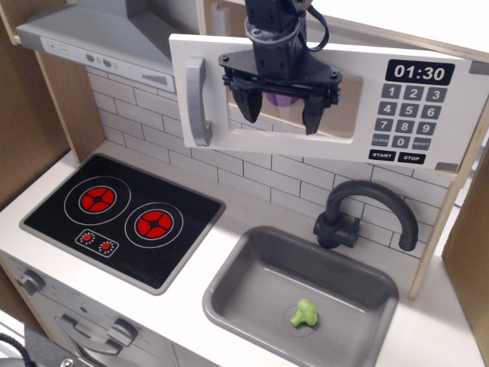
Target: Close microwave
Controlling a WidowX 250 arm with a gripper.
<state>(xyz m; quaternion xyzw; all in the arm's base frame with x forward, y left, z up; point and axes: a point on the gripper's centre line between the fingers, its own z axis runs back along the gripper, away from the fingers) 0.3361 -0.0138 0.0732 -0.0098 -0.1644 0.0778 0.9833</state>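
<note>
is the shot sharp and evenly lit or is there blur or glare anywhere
In the observation.image view, lighting is soft and even, with no strong glare; the microwave keypad digits read crisply, the gripper shows no obvious motion blur, the sink shades only mildly inside, and the purple thing behind the window is too obscured to identify.

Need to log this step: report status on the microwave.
End effector open, in front of the window, holding nothing. Microwave door looks still partly open. Purple thing inside. Nothing in the way.

Green broccoli (305,313) in grey sink (229,287), beside black stove (122,218).
</note>
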